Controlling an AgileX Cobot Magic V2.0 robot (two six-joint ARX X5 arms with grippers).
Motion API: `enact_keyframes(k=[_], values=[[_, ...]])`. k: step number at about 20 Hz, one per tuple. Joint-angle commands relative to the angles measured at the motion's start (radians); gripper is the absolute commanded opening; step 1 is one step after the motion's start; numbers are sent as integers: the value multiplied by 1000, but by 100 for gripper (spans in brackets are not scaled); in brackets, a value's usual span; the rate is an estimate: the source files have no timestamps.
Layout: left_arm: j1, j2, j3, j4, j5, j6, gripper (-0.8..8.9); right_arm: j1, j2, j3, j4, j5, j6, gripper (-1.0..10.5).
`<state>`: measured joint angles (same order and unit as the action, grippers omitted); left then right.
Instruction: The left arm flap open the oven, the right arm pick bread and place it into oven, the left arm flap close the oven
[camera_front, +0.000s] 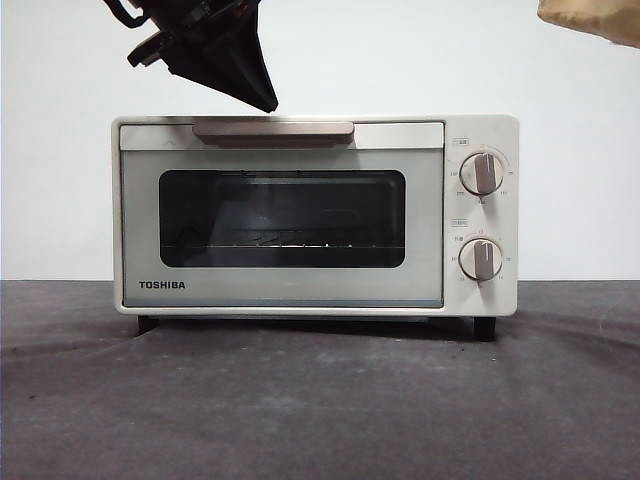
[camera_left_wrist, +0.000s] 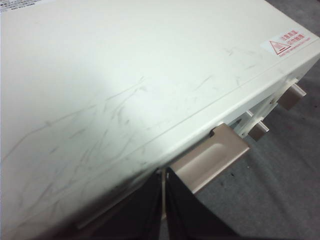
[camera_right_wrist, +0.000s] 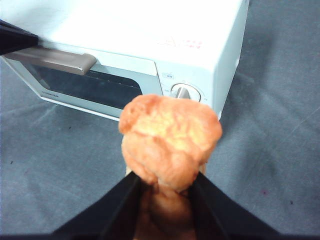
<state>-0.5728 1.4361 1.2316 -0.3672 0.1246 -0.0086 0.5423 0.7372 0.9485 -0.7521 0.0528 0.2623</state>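
Overhead, right hand (camera_right_wrist: 162, 187) grips bread (camera_right_wrist: 170, 142); oven (camera_front: 315, 215) closed.

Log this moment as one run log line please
oven door: shut | left tool: closed, at handle | right tool: holding bread, raised in front of oven

Bread (camera_right_wrist: 169, 142) above table (camera_right_wrist: 65, 165), before oven (camera_right_wrist: 150, 45)

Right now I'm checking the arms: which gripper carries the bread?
The right gripper, jaws shut on the bread and held off the oven's knob side. The left gripper sits bare at the handle.
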Motion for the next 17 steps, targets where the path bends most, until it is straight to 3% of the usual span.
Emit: enact_keyframes(k=[1, 17], values=[[-9, 32, 21, 8, -5, 24, 10, 6, 4, 22, 8, 0, -9, 127], [-26, 69, 21, -96, 6, 24, 10, 6, 4, 22, 8, 0, -14, 127]])
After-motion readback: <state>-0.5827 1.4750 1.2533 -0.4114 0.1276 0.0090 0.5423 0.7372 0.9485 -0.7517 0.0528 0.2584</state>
